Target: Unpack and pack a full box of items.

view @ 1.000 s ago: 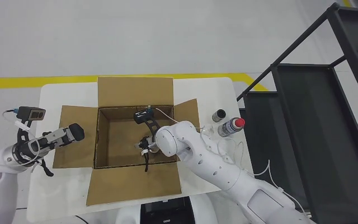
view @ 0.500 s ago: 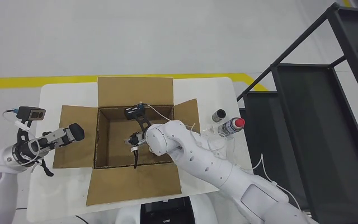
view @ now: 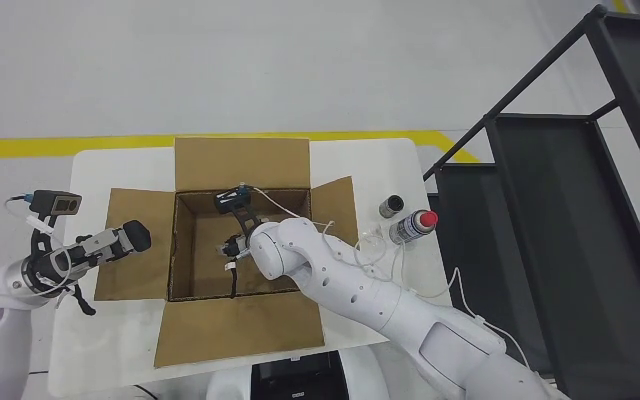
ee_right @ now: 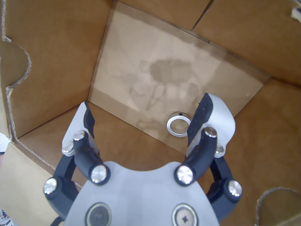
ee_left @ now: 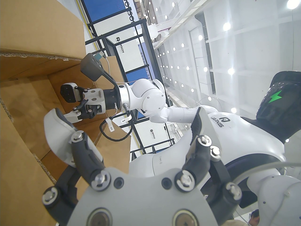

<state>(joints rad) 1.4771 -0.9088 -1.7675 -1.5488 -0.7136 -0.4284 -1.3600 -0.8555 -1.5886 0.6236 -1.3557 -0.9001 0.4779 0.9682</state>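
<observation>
An open cardboard box (view: 240,162) sits mid-table with its flaps folded out. My right gripper (view: 234,246) is down inside it, towards the left part of the interior, open and holding nothing (ee_right: 145,109). A small silver metal ring (ee_right: 178,126) lies on the box floor (ee_right: 141,55), close to one fingertip (ee_right: 202,109). My left gripper (view: 133,237) hovers over the box's left flap, open and empty (ee_left: 127,116). From the left wrist, the right gripper (ee_left: 64,104) shows inside the box.
On the table right of the box stand a dark can (view: 391,206) and a spray can with a red cap (view: 412,227). A dark metal rack (view: 540,200) stands beyond the table's right edge. The box walls (ee_right: 58,36) close in around the right gripper.
The right arm has swung leftward inside the box, carrying its gripper from the box's middle toward the left part. The left arm has stayed put.
</observation>
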